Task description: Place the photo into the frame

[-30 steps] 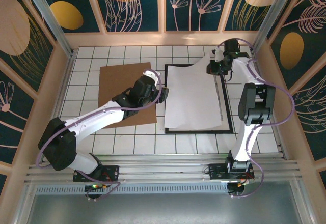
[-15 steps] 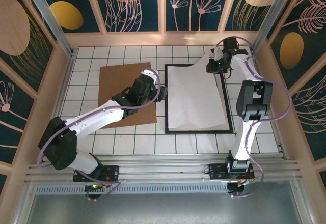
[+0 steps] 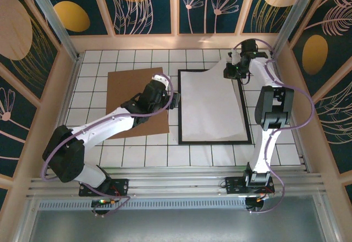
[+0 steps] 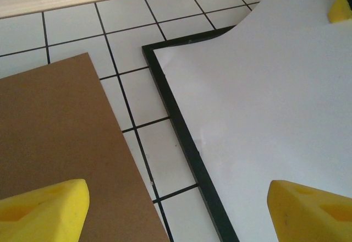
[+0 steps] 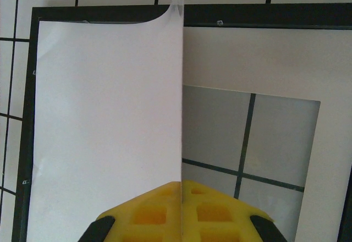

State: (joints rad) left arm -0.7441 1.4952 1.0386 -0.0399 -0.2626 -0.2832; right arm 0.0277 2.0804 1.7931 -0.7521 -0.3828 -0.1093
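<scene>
Jaws on the right gripper (image 3: 231, 70) are pinched tight on the far right corner of the photo (image 3: 212, 107), holding that corner up off the white mat (image 5: 247, 60) while the rest of the sheet lies white side up on the frame (image 3: 214, 142). Left gripper (image 3: 175, 102) has its jaws spread wide, hovering over the frame's left edge, right beside the brown board (image 3: 129, 91).

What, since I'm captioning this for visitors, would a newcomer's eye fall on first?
The big white sheet, the photo showing its blank back, lies over the black frame at the centre of the top view, its far right corner pinched up by the right tool. The left tool hangs open at the frame's left edge, with a brown board lying flat just left of it.
</scene>
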